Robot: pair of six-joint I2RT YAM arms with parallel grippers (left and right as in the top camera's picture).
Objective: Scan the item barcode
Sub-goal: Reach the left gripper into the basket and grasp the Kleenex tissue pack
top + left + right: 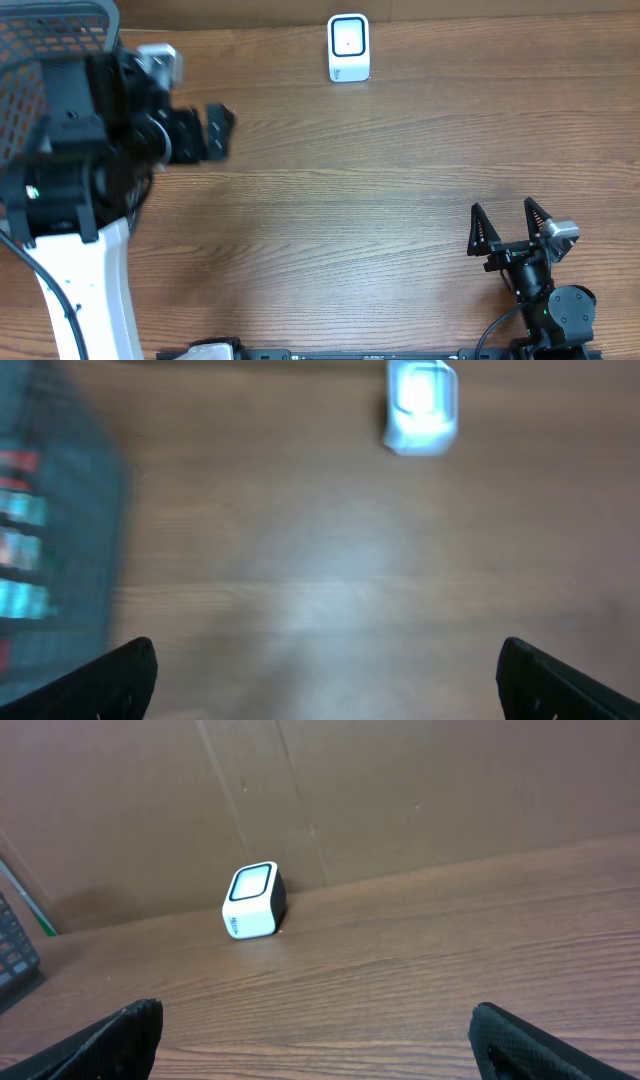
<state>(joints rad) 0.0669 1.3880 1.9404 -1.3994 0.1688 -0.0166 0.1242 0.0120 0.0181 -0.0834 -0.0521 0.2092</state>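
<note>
The left claw (222, 132) and the right claw (503, 208) are wide apart and empty. The white scanner (348, 47) stands on the tabletop (350, 200).

Table (380, 200): brown wood-grain top, one continuous surface running across the whole scene.

On it:
1. Barcode scanner (348, 47): small white box with dark sides and a pale window on its face. It stands at the far edge, a little right of centre, well apart from item 2.
2. Mesh basket (60, 25): dark grey, at the far left corner. Its contents are too blurred to name.
</note>
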